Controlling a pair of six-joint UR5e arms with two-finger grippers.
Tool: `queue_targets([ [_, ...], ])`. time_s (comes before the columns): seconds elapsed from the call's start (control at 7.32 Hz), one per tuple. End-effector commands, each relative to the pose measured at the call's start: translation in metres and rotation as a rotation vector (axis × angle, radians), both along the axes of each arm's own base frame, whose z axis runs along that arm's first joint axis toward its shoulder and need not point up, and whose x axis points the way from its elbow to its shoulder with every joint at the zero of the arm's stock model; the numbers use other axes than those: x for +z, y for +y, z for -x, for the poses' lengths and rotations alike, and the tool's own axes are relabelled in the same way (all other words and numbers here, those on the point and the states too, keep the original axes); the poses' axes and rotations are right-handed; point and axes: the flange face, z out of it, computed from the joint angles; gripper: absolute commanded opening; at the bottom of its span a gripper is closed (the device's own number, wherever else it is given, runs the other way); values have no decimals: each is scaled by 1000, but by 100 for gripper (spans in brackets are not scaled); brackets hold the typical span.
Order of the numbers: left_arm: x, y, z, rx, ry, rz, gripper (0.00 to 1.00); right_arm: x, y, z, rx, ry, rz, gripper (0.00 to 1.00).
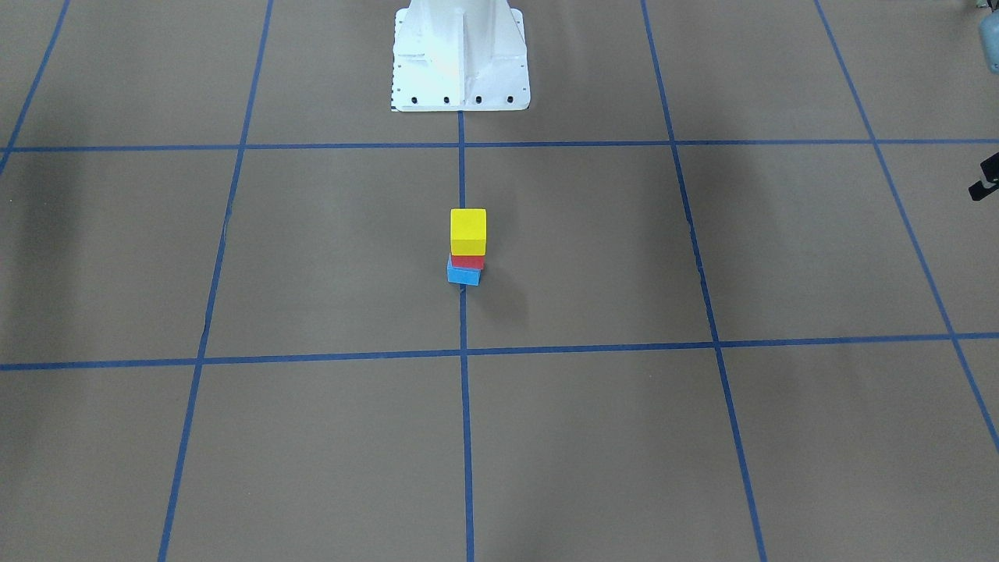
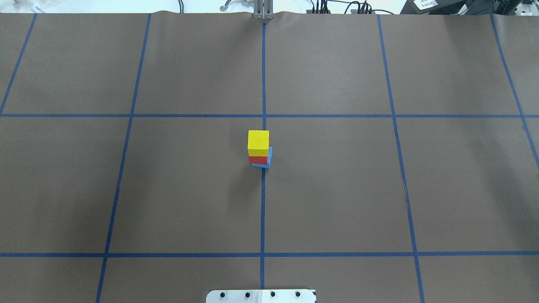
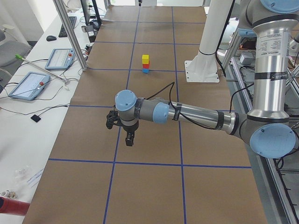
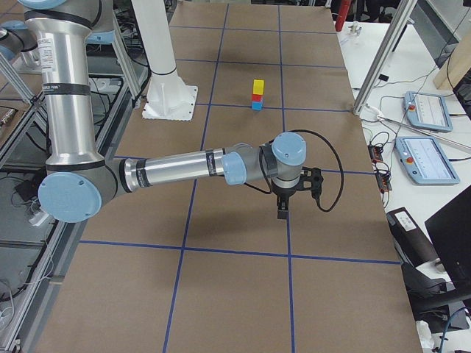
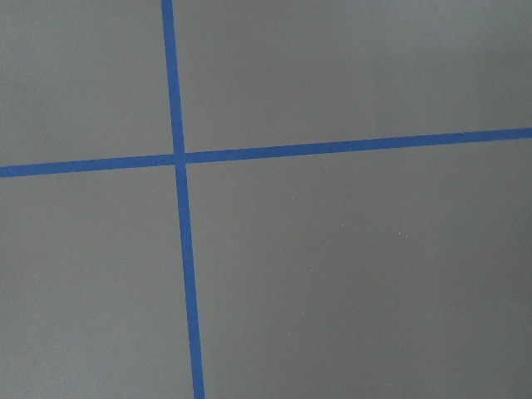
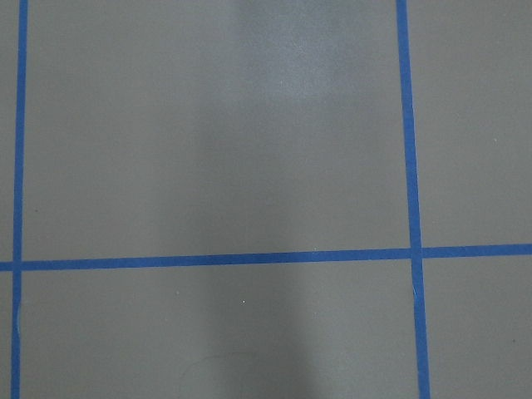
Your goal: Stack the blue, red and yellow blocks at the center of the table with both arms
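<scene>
Exterior left: 3-block stack (image 3: 145,64) stands well beyond left gripper (image 3: 129,139).

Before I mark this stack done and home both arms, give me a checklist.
1. Order: blue block at bottom, red block in the middle, yellow block on top: ok.
2. Stack sits on the middle tape line: ok.
3. Squareness: blue block is twisted, a corner sticks out under red: not ok.
4. Clearance, left gripper far from the stack: ok.
5. Clearance, right gripper far too: ok.
6. Grippers open or shut: cannot tell, side views only.
</scene>
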Motion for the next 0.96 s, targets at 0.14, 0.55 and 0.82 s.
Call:
queue_targets([
  [0.14, -1, 2, 2, -3, -15, -7, 100, -1, 5, 0, 2, 0, -9, 100],
  [0.55, 4, 4, 2, -2, -18, 3, 100, 8, 4, 12, -10, 74, -2, 100],
  [0.82, 4, 5, 2, -2, -18, 3, 100, 8, 4, 15, -15, 85, -6, 100],
])
